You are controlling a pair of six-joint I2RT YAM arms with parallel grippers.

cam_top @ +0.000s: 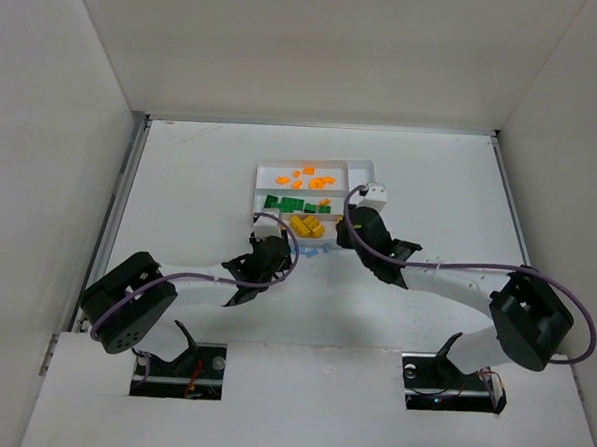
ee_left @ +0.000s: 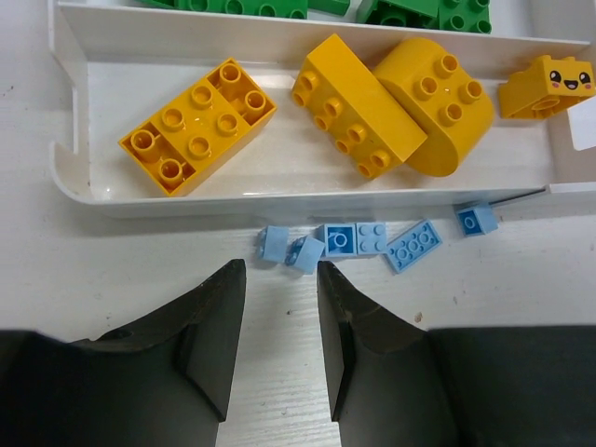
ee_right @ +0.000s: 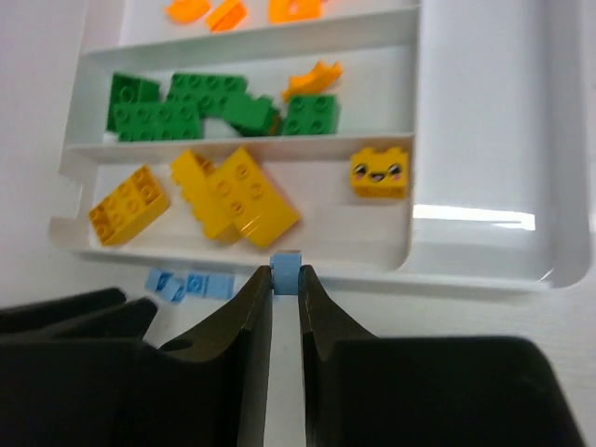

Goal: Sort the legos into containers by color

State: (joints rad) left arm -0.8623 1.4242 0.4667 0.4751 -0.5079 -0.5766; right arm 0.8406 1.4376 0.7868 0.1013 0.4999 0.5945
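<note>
- My right gripper (ee_right: pixel 285 282) pinches a light blue brick (ee_right: pixel 286 264) by the near rim of the tray (ee_right: pixel 484 140).
- My left gripper (ee_left: pixel 281 279) is narrowly open and empty, near the loose blue bricks (ee_left: pixel 356 239).
- The tray's long sections run parallel to the far edge of the table (cam_top: pixel 181 177).

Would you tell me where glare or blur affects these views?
Right wrist: a bright glare strip crosses the empty side section of the tray; the orange legos at top look soft. Left wrist: sharp, faint reflections on the tray floor. Top external: even light, legos too small for detail.
</note>
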